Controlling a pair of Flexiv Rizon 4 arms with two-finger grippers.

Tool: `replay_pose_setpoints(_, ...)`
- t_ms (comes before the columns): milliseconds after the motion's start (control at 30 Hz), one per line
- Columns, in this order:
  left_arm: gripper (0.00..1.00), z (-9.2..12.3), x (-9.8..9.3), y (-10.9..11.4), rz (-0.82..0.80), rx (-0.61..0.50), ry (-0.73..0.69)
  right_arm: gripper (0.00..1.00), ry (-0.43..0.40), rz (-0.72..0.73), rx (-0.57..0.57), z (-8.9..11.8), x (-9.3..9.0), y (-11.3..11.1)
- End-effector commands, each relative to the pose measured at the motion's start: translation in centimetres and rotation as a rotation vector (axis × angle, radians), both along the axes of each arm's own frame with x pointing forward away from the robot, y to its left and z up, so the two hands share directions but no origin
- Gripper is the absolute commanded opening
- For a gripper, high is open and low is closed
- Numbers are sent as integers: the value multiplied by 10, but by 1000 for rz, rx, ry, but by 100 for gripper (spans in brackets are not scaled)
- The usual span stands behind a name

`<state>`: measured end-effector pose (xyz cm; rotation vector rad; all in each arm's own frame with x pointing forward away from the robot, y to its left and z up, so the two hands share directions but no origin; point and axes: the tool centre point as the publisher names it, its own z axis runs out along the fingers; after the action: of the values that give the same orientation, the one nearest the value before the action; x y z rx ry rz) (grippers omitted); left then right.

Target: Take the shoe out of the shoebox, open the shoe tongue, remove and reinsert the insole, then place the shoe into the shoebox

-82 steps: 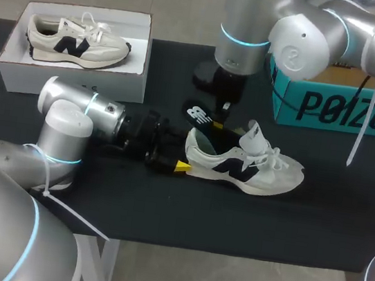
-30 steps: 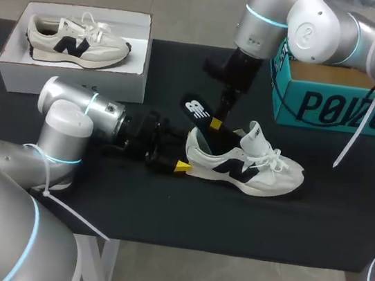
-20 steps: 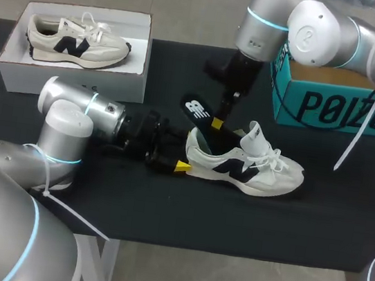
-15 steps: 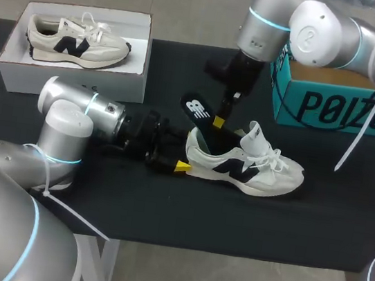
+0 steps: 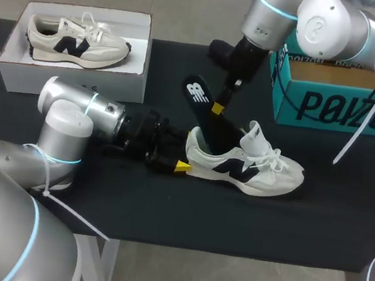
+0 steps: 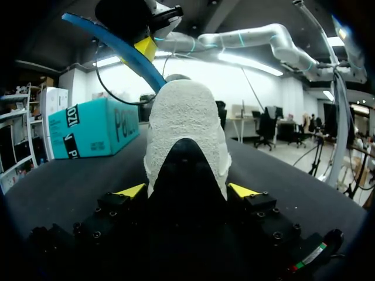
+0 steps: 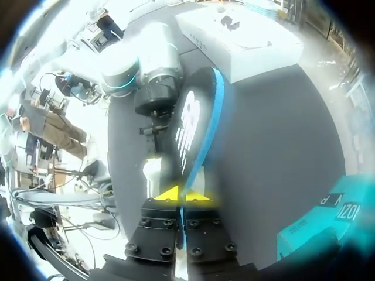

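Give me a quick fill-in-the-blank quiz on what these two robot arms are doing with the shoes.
The black sheet with a blue edge, pinched in the right claw, is the shoe's ____.
The left claw grips the cream-and-black sneaker by its ____.
A second matching sneaker lies inside the ____ cardboard box.
Missing words: insole; heel; white.
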<state>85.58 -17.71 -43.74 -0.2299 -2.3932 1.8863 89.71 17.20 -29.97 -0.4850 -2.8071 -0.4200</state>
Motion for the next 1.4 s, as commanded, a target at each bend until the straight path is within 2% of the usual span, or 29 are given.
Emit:
replay_pose_setpoints(33, 0, -5, 2, -1, -2, 0, 0, 0, -22, -7, 12, 16, 1, 0)
replay_pose_setpoints(200, 0, -5, 2, -1, -2, 0, 0, 0, -82, -21, 45, 54, 13, 6)
replay_pose_setpoints(333, 0, -5, 2, -1, -2, 0, 0, 0, -153, -38, 81, 104, 24, 7)
replay_pose_setpoints(533, 0, -5, 2, -1, -2, 0, 0, 0, -245, -90, 116, 173, 34, -4)
replay_pose_setpoints(700, 0, -5, 2, -1, -2, 0, 0, 0, -261, -177, 145, 221, 37, -19)
replay_pose_setpoints(1400, 0, -5, 2, -1, -2, 0, 0, 0, -261, -177, 145, 221, 37, -19)
